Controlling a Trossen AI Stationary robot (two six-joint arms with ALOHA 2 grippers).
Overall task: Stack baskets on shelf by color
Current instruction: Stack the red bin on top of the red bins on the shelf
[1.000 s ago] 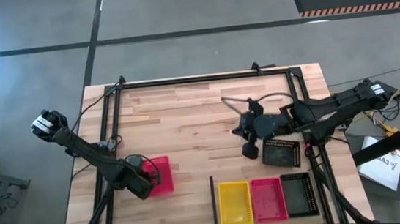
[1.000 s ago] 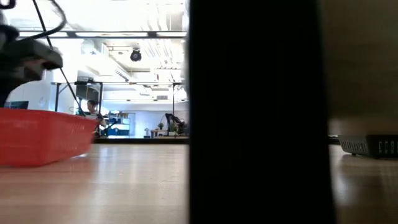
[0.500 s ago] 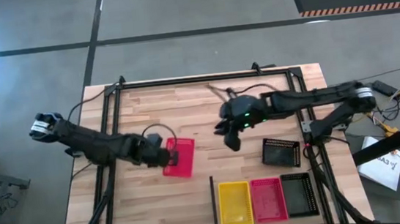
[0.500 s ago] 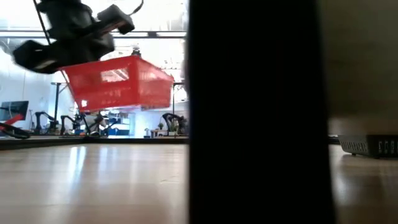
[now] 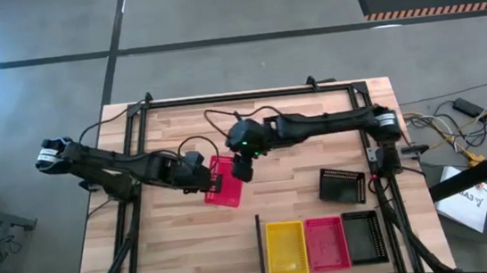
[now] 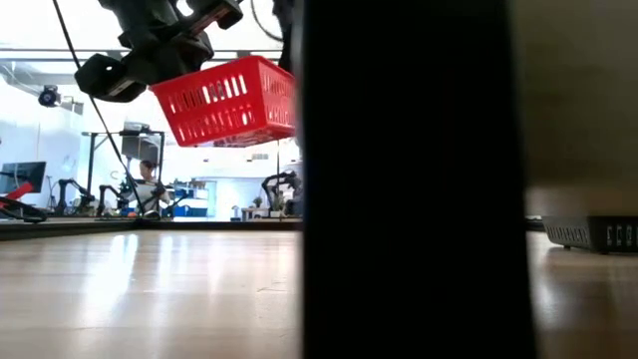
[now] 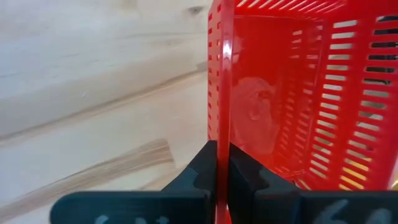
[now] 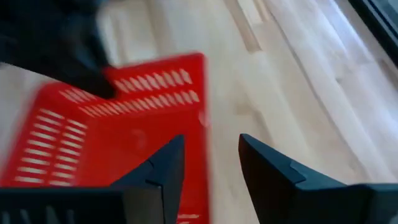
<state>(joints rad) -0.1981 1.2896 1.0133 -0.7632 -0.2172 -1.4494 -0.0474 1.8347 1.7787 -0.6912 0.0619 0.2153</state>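
Midair, left claw [image 7: 222, 163] grips red basket [image 5: 224, 182] wall.

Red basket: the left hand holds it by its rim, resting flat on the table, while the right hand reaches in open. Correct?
Not resting: the low view shows the red basket lifted clear of the table, tilted. The left hand does grip its rim, and the right hand is open beside it.
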